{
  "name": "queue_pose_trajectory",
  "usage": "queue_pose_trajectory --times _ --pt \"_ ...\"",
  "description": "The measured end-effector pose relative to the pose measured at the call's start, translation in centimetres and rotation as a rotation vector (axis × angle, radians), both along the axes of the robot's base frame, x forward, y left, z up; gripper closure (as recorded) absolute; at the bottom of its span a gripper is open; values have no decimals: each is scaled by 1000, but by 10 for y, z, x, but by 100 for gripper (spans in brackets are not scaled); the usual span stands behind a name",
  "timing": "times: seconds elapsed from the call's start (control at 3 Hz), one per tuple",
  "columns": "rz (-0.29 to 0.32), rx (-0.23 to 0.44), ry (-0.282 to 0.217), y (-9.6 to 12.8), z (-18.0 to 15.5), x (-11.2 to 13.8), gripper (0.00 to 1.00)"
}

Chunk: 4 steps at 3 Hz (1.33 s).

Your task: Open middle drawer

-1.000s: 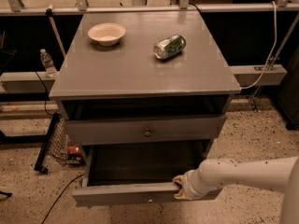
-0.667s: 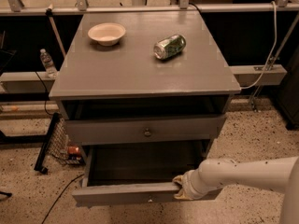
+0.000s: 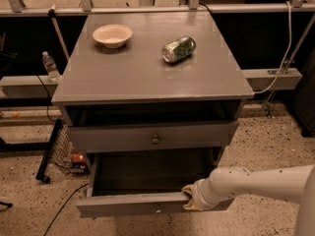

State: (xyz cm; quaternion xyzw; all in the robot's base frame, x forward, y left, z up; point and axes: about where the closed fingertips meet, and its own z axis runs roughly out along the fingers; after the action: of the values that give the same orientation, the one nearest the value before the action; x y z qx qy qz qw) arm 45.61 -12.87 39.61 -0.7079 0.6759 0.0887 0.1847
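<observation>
Middle drawer (image 3: 133, 204) stands drawn out, box interior exposed, below the shut drawer front (image 3: 123, 137). Tool (image 3: 191, 196) sits on the top lip at the front's right end, likely hooked there for pulling rather than on a knob. Its opening cannot be told. Bowl (image 3: 112, 35) and drinks can (image 3: 179, 48) lie around the middle of the surface's (image 3: 147, 77) depth.

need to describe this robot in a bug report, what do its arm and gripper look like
The arm is a smooth, rounded white tube with a few small dark specks, and no cables or sleeve show on it. It narrows to a ribbed white wrist. The gripper, at the front edge of the open drawer, looks pale cream-yellow. No readable markings show.
</observation>
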Motion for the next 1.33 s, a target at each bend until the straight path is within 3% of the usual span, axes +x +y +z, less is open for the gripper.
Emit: queue_pose_trajectory --times 1.0,1.33 --pt "0 0 0 0 0 0 100" --pt "0 0 0 0 0 0 86"
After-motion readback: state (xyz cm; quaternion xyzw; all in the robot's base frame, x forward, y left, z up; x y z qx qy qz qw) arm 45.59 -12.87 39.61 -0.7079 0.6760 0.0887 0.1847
